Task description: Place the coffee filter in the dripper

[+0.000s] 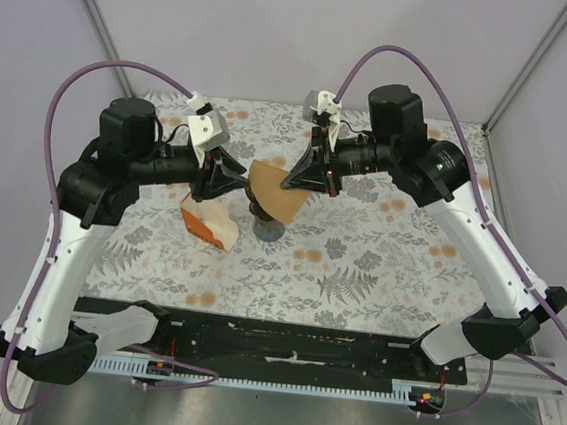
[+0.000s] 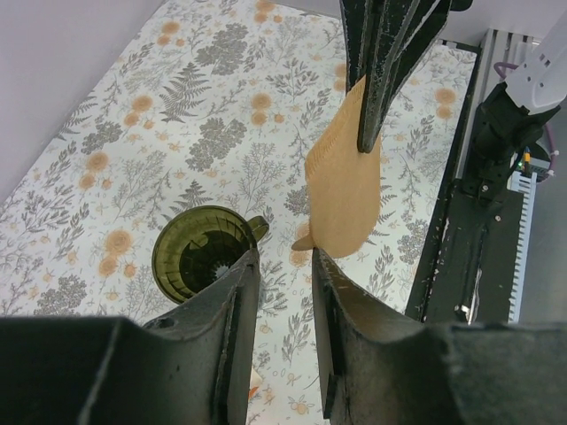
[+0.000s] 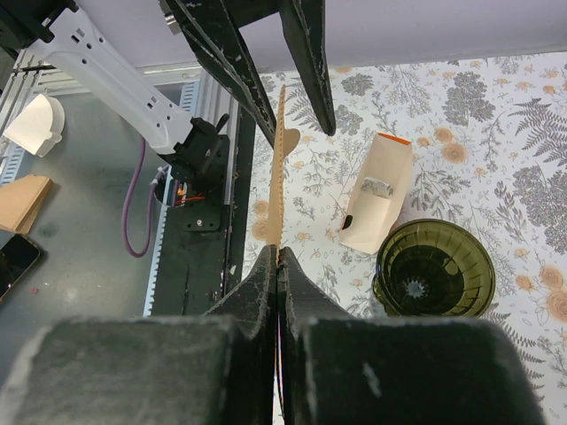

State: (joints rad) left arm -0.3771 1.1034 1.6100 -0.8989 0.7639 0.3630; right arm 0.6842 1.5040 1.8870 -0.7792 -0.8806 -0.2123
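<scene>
right gripper (image 1: 289,180): reaches in from 3 o'clock, pinching coffee filter (image 1: 268,193) | left gripper (image 1: 243,182): from 9 o'clock, fingers spread at its edge | coffee filter: tan, flat, on edge, aloft; dripper (image 1: 268,227) at its 6 o'clock

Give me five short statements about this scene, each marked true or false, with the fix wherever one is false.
1. The right claw is shut on the paper filter. True.
2. The filter sits inside the dripper. False: it hangs in the air, and the dripper is empty.
3. The left claw is shut tight. False: its jaws stand apart, with the filter's edge near the gap.
4. The dripper stands upright on the table. True.
5. The left claw holds the carton. False: the carton lies on the table beside the dripper.
</scene>
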